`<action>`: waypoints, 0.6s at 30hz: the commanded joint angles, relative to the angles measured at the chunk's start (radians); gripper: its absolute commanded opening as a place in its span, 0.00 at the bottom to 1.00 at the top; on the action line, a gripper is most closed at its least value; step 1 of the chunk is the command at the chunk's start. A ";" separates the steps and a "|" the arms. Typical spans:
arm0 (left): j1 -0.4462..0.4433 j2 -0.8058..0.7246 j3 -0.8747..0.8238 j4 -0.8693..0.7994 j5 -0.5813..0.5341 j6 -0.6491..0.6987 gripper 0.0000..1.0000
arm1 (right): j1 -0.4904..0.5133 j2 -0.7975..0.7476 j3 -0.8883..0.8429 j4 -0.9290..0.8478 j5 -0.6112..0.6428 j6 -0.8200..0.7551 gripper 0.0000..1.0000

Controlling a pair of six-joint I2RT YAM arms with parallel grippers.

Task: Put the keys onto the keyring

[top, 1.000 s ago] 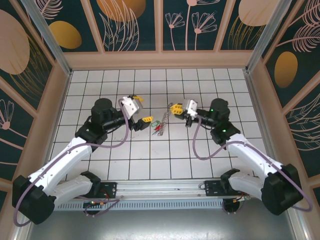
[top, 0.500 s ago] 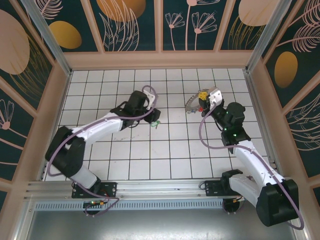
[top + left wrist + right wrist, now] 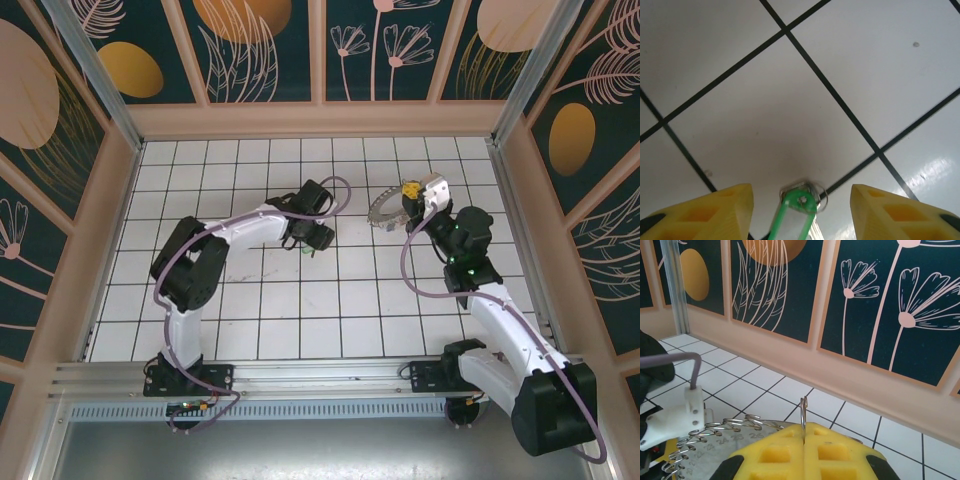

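A green-headed key (image 3: 801, 202) with a small wire loop lies on the white tiles; in the top view the green key (image 3: 308, 250) peeks out beside my left gripper (image 3: 317, 238). In the left wrist view my left gripper (image 3: 801, 194) stands open, a yellow finger on each side of the key's head with a gap to both. My right gripper (image 3: 408, 190) is raised at the back right, shut on the silvery scalloped keyring (image 3: 384, 209). Its yellow fingertips (image 3: 785, 445) pinch a wire of the keyring (image 3: 715, 432), which hangs to the left. Other keys hang on the keyring.
The tiled floor (image 3: 340, 300) is boxed in by a wooden ledge and patterned panels (image 3: 865, 375) on three sides. A metal rail (image 3: 320, 375) runs along the near edge. The left arm's purple cable (image 3: 338, 190) loops above its wrist.
My left arm has stretched to the right and come down over the green key, its jaws narrower than before. My right gripper carried the keyring toward the back right, then held there.
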 commanded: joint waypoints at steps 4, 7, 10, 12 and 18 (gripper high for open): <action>-0.005 0.097 0.066 -0.064 0.138 0.027 0.57 | -0.017 -0.046 0.012 0.052 -0.040 0.015 0.00; -0.006 0.096 0.011 -0.033 0.149 0.010 0.57 | -0.020 -0.053 0.027 0.025 -0.059 -0.001 0.00; -0.005 0.086 -0.036 -0.019 0.168 -0.003 0.56 | -0.022 -0.056 0.036 0.008 -0.070 -0.010 0.00; -0.006 0.066 -0.083 -0.002 0.198 -0.014 0.57 | -0.022 -0.061 0.040 0.001 -0.078 -0.011 0.00; -0.004 -0.029 -0.210 0.020 0.225 -0.028 0.56 | -0.022 -0.061 0.051 -0.018 -0.092 -0.016 0.00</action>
